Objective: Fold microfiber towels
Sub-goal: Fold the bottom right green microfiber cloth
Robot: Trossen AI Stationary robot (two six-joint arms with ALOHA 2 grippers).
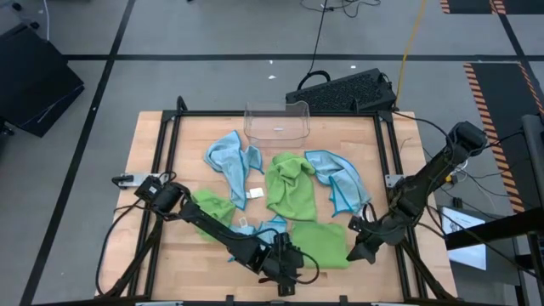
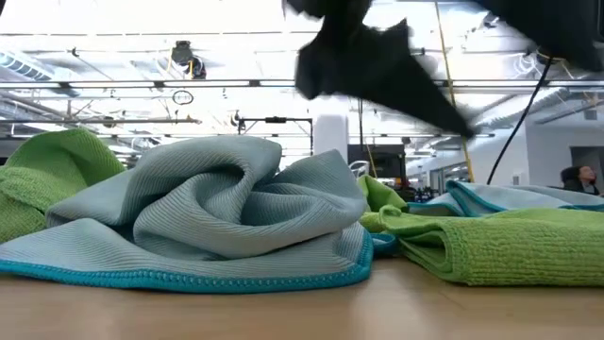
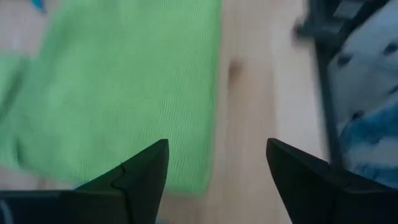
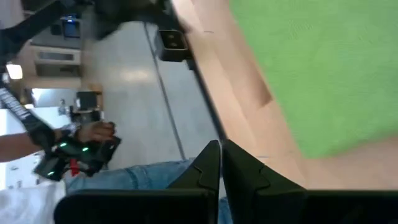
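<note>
- Left gripper (image 1: 291, 265), at the bench's near edge: fingers spread wide, empty, hovering beside the flat green towel (image 1: 321, 243).
- Right gripper (image 1: 357, 252), by that towel's right edge: fingers pressed together, gripping nothing.
- Other towels lie crumpled mid-bench, near the clear bin (image 1: 277, 121).

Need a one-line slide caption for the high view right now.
Left gripper open beside the flat green towel; right gripper shut at its other edge.

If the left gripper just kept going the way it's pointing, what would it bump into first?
Probably bare wood. The left gripper, fingers open, points at the table just past the edge of the flat green towel, which lies to one side of that line. Farther on is the table's dark frame. Depth is hard to judge here.
</note>
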